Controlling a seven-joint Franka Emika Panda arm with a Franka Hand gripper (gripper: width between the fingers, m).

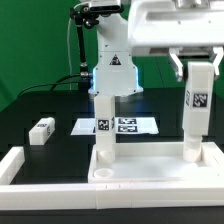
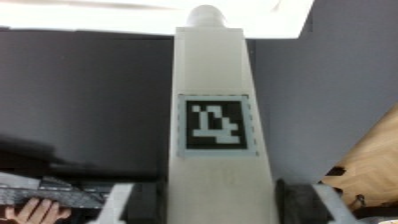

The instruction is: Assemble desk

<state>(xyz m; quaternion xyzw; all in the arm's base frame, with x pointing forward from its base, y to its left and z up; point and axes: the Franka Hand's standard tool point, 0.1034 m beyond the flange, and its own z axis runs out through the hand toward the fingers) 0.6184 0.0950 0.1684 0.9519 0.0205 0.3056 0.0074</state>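
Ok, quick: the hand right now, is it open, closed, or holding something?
Hand: its fingers sit on either side of the upright leg on the exterior view's right; they are clamped on it.

gripper [image 1: 197, 66] holds one upright leg [image 1: 196, 115] above the tabletop [image 1: 150, 180] — second leg [image 1: 104, 125] alongside.
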